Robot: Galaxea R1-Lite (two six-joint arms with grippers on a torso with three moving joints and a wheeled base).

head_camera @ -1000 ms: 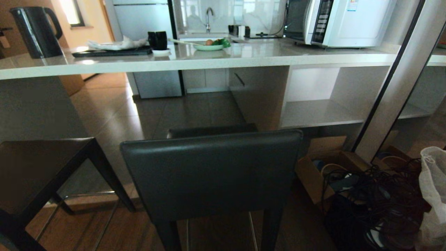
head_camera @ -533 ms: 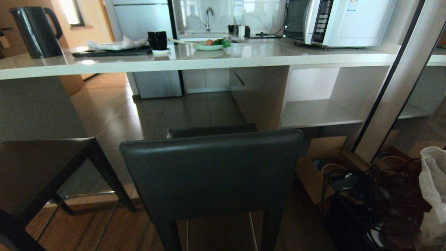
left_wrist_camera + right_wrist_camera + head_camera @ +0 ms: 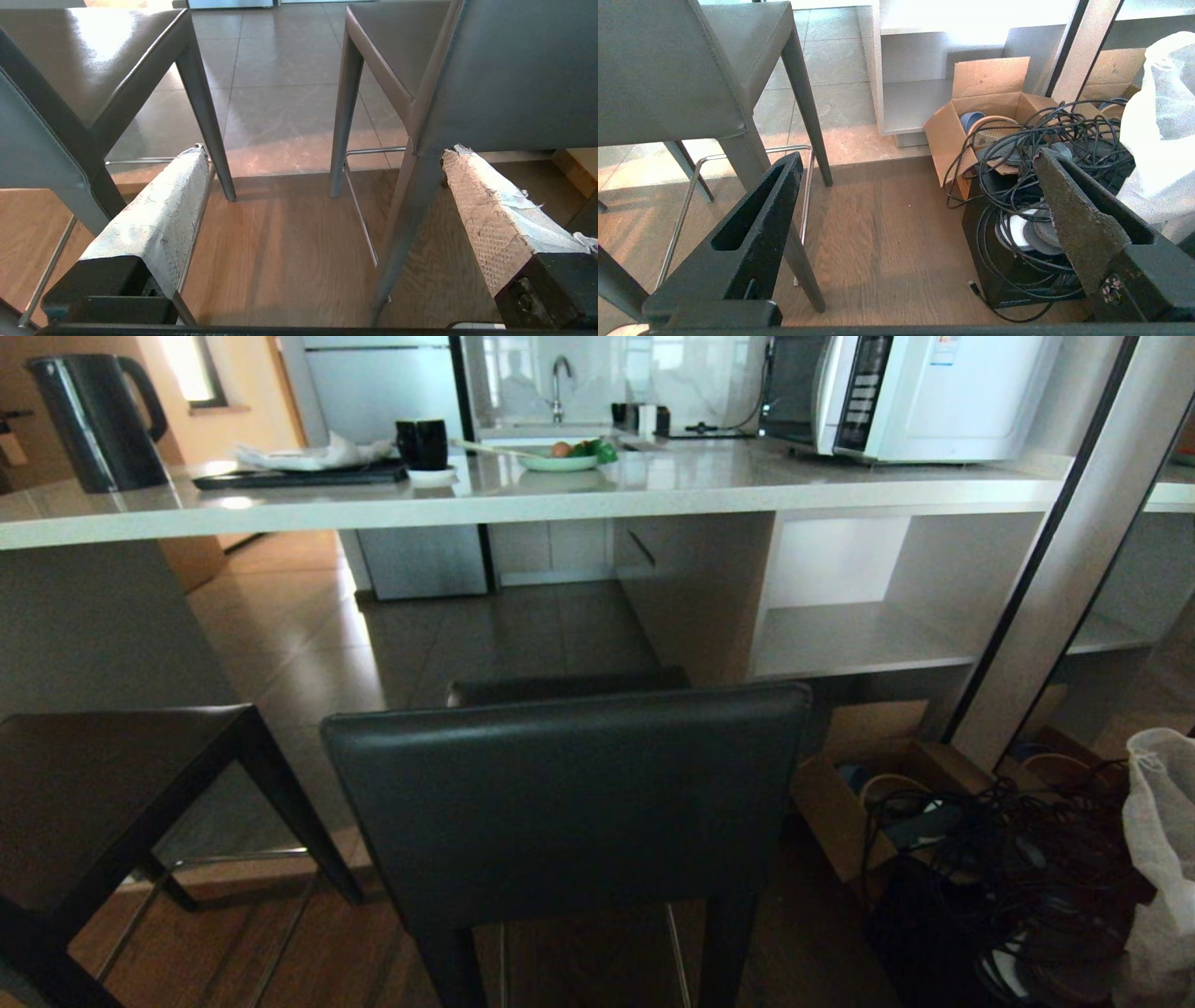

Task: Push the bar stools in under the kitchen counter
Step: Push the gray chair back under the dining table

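Two dark grey bar stools stand in front of the kitchen counter (image 3: 467, 509). One bar stool (image 3: 569, 803) is straight ahead with its backrest toward me; the other bar stool (image 3: 103, 784) is at the left, only its seat showing. The pale stone counter runs across above them. In the left wrist view my left gripper (image 3: 322, 154) hangs open over the wood floor between the left stool (image 3: 79, 60) and the middle stool (image 3: 504, 74). In the right wrist view my right gripper (image 3: 917, 161) is open and empty, with the middle stool (image 3: 668, 70) beside it. Neither arm shows in the head view.
On the counter are a black kettle (image 3: 93, 420), a tray (image 3: 299, 476), a black mug (image 3: 422, 443), a green bowl (image 3: 560, 457) and a microwave (image 3: 906, 392). An open shelf unit (image 3: 859, 635) sits under it. A cardboard box (image 3: 985, 116), tangled cables (image 3: 1045, 154) and a plastic bag (image 3: 1162, 116) crowd the floor at the right.
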